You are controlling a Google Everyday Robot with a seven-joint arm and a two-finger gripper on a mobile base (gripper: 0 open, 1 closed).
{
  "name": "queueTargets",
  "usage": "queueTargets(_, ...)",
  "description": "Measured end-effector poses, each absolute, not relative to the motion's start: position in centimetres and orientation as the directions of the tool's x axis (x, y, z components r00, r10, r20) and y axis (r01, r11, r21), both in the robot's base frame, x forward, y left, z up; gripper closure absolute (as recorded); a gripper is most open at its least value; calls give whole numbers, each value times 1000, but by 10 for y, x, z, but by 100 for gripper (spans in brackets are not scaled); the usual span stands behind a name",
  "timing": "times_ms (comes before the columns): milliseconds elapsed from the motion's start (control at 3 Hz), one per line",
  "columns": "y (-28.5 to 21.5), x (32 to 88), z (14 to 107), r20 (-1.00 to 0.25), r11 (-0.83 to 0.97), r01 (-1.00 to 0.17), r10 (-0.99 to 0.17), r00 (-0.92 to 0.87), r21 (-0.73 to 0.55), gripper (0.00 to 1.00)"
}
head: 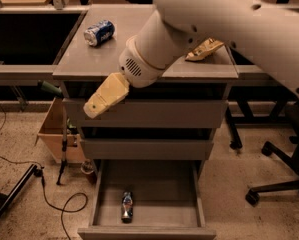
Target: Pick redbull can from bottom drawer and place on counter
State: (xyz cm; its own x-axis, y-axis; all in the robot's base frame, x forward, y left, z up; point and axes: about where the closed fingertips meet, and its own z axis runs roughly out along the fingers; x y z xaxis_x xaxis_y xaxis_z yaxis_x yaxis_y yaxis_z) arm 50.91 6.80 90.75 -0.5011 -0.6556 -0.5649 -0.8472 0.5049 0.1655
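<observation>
The redbull can (127, 206) lies on its side on the floor of the open bottom drawer (164, 204), left of the middle and near the front wall. The grey counter (84, 61) tops the cabinet above it. My gripper (105, 96), a cream-coloured piece at the end of the big white arm (159, 44), hangs in front of the top drawer front at the cabinet's left side. It is well above the can and a little to its left, and it holds nothing that I can see.
A wider blue soda can (98, 32) lies on the counter at the back left and a chip bag (204, 50) at the right. A cardboard box (56, 134), cables and a stand leg are on the floor at left, and office chair bases at right.
</observation>
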Motion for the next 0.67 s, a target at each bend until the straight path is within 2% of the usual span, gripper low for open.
queueTargets(333,104,522,876,-490,576,-753,-580,-651,319,0)
queueTargets(667,114,519,876,-462,608,-710,-546,-699,356,0)
